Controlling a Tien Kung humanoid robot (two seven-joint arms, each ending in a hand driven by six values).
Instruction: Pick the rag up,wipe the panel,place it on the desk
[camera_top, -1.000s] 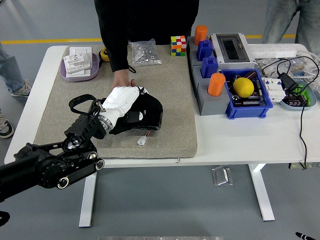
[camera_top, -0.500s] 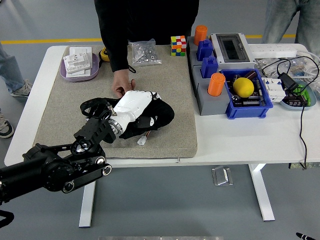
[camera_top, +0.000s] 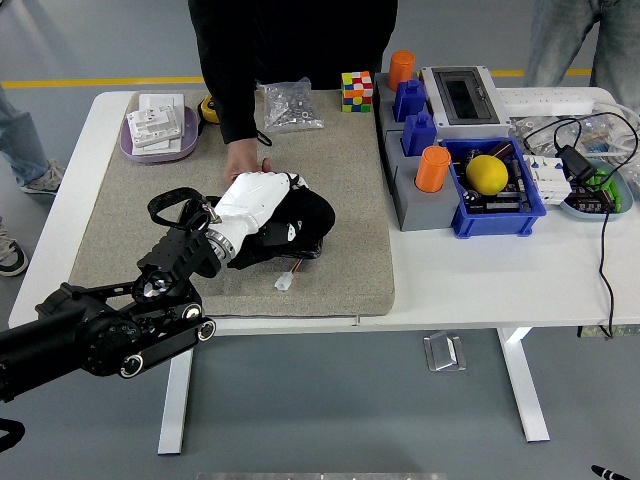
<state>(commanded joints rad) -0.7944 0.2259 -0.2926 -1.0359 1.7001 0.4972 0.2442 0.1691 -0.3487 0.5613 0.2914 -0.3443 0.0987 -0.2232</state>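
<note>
My left hand (camera_top: 262, 200), white over a black arm, is shut on a black rag (camera_top: 305, 218) and presses it onto a dark panel (camera_top: 295, 250) lying on the beige mat (camera_top: 340, 170). The rag covers most of the panel; only the panel's lower edge shows. A person's hand (camera_top: 243, 160) rests on the mat just behind my hand, touching the rag or the panel's far side. My right arm is out of sight.
A small white plug (camera_top: 285, 283) lies on the mat in front of the panel. A purple tray (camera_top: 160, 140) stands at the back left, a bag of screws (camera_top: 290, 105) and a colour cube (camera_top: 357, 90) at the back. A grey block with orange cylinders (camera_top: 433, 168) and a blue bin (camera_top: 495, 195) stand to the right.
My left hand swept the rag right across the panel, then came back to the left and a little farther from me. The person's hand stayed put.
</note>
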